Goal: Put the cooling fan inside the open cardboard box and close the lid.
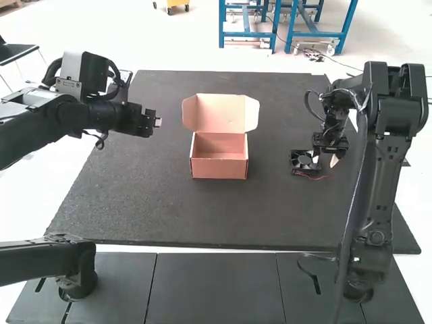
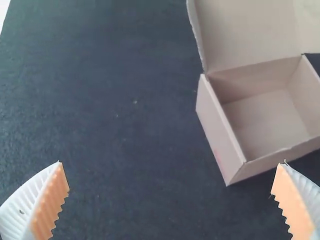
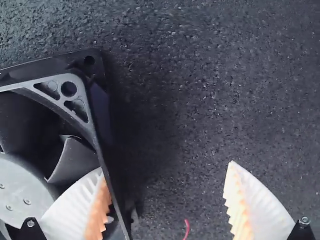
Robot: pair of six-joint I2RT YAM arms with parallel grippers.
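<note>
Sitting on mat [image 1: 135, 196]: 1 fan [image 1: 302, 160], 1 box [image 1: 219, 156]; both jaws open, R astride fan edge.

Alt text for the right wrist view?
The right end effector is open and straddles the frame wall of the black fan, one finger on each side. The fan rests on a black mat.

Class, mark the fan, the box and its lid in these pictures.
fan [image 1: 302, 160]: high view, on its black frame.
box [image 1: 219, 167]: high view, on its front wall.
lid [image 1: 220, 111]: high view, on the raised flap's inner face.
</note>
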